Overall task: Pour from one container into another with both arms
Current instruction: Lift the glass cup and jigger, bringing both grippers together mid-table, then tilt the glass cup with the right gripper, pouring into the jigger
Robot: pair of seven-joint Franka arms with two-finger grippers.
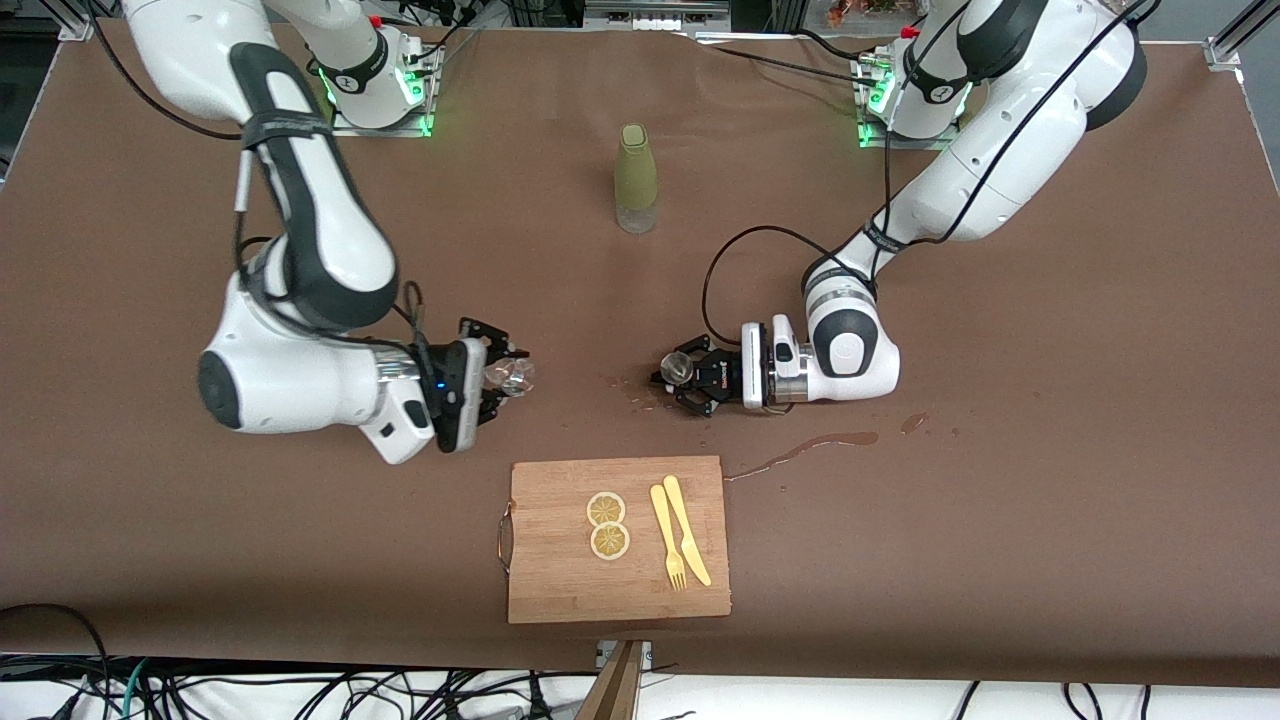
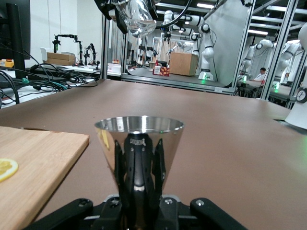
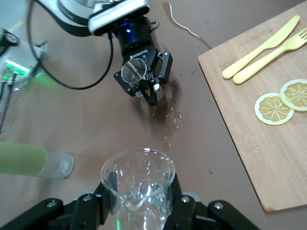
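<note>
Left claw (image 1: 678, 385): clamped on steel cup (image 2: 139, 143), upright, low over table (image 1: 1000, 560).
Right claw (image 1: 497, 378): clamped on glass beaker (image 3: 138, 184), held aloft.
Handling: beaker fragile, slick; probably grip mid-wall. Cup stiff, light.

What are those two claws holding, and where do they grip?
Left claw grips a shiny metal cup near its narrow base; right claw grips a clear glass pitcher low on its body.
</note>
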